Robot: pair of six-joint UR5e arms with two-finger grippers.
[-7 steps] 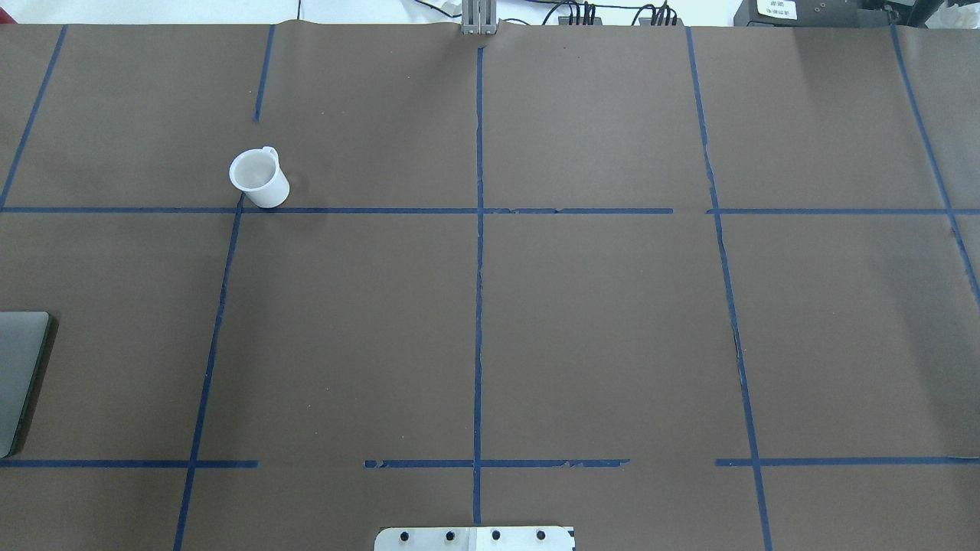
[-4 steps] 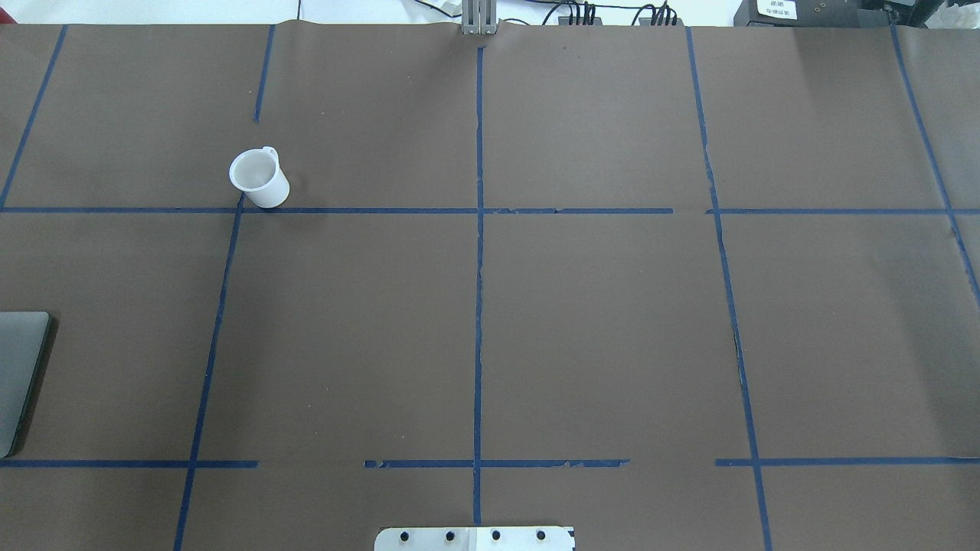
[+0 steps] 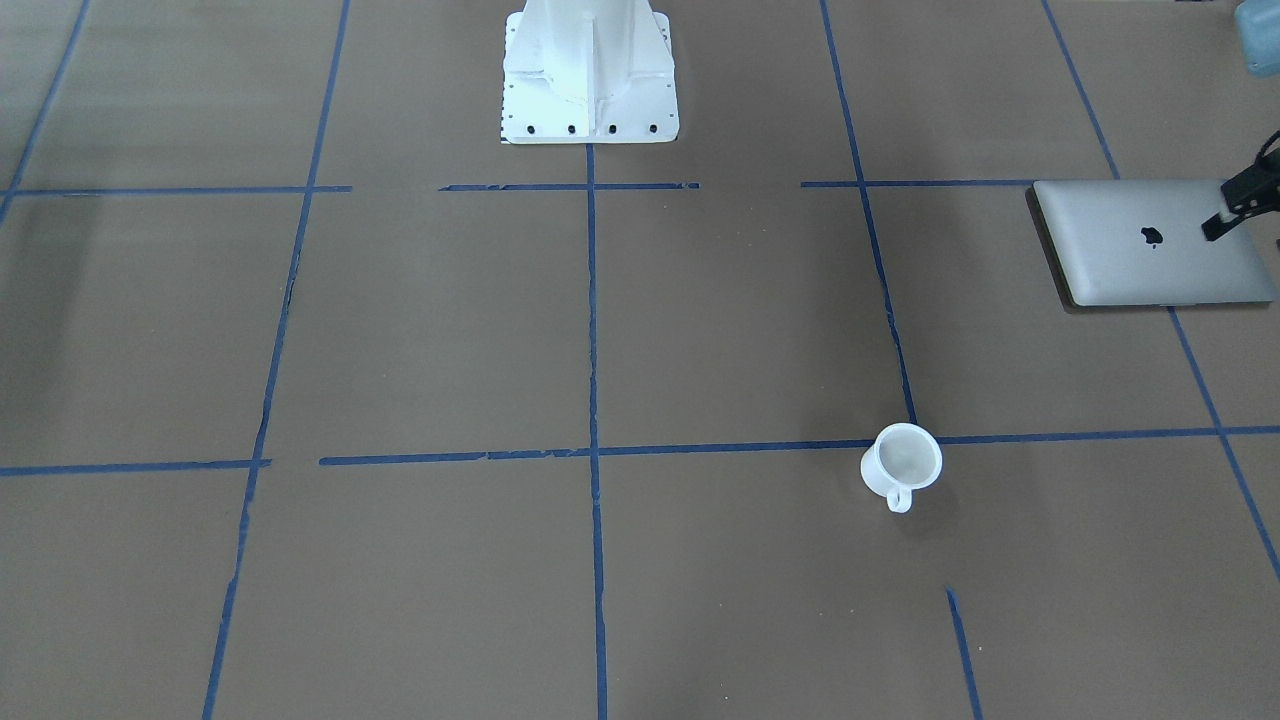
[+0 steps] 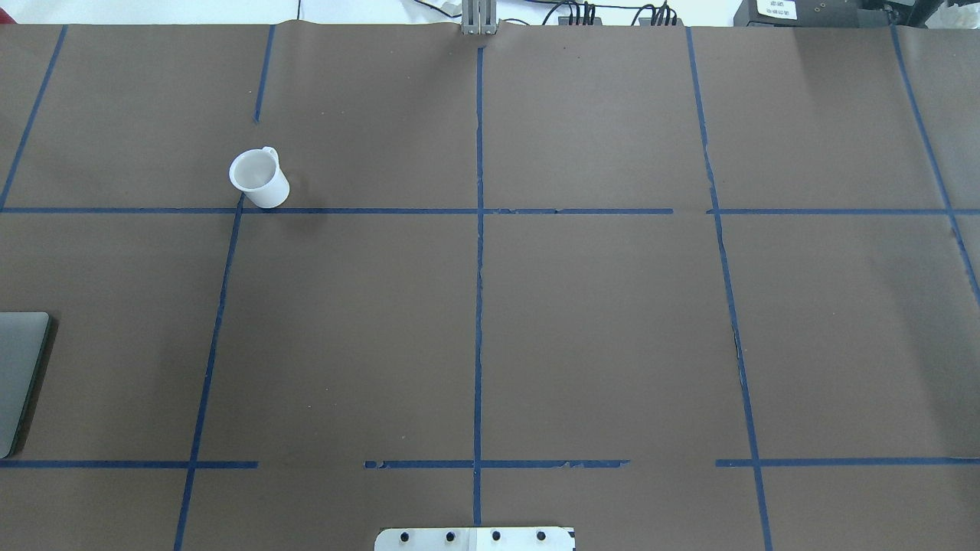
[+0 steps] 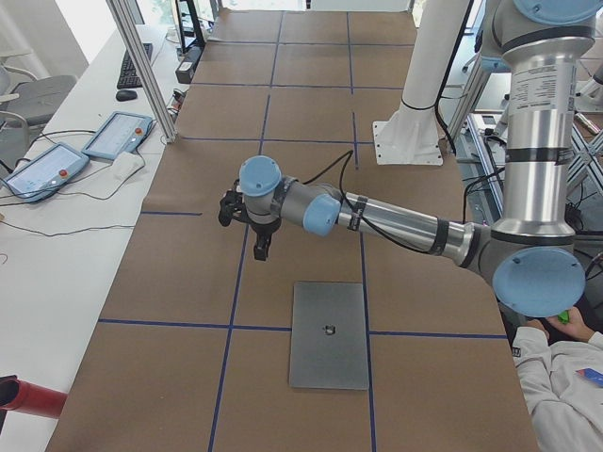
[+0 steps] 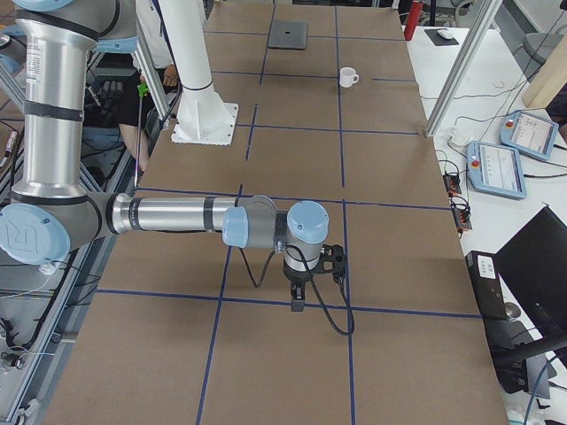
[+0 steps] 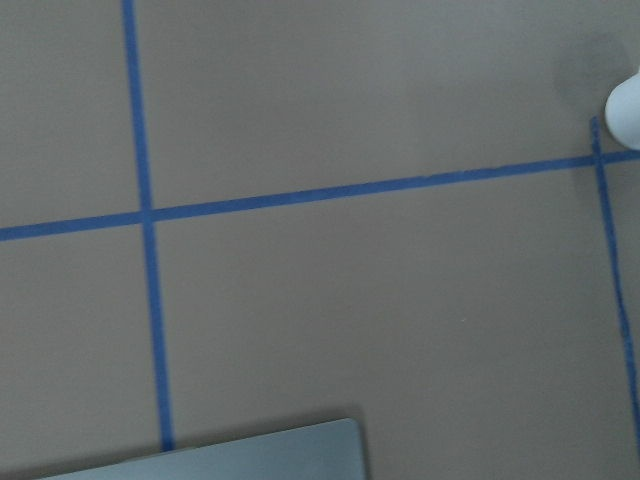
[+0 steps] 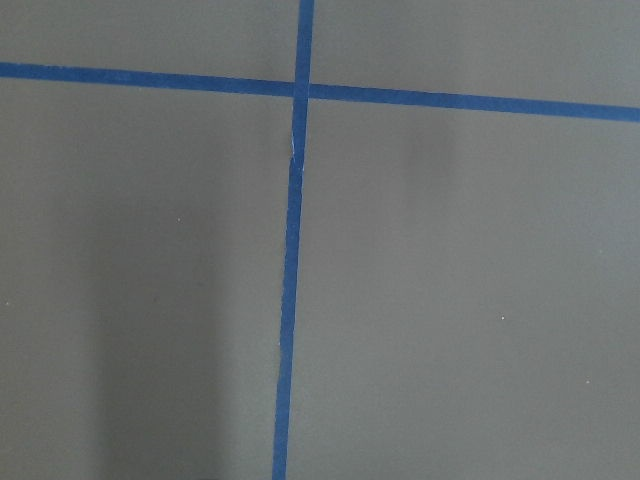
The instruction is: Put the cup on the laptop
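Observation:
The white cup stands upright on the brown table, on a blue tape crossing; it also shows in the front view and the right side view. Only its edge shows in the left wrist view. The closed silver laptop lies flat, apart from the cup, at the table's left end. My left gripper hangs in the air beyond the laptop's end; only part of it shows in the front view, and I cannot tell its state. My right gripper hangs over bare table far from both; I cannot tell its state.
The robot's white base stands at the middle of the near table edge. Blue tape lines divide the brown table into squares. Teach pendants lie on a side bench past the far table edge.

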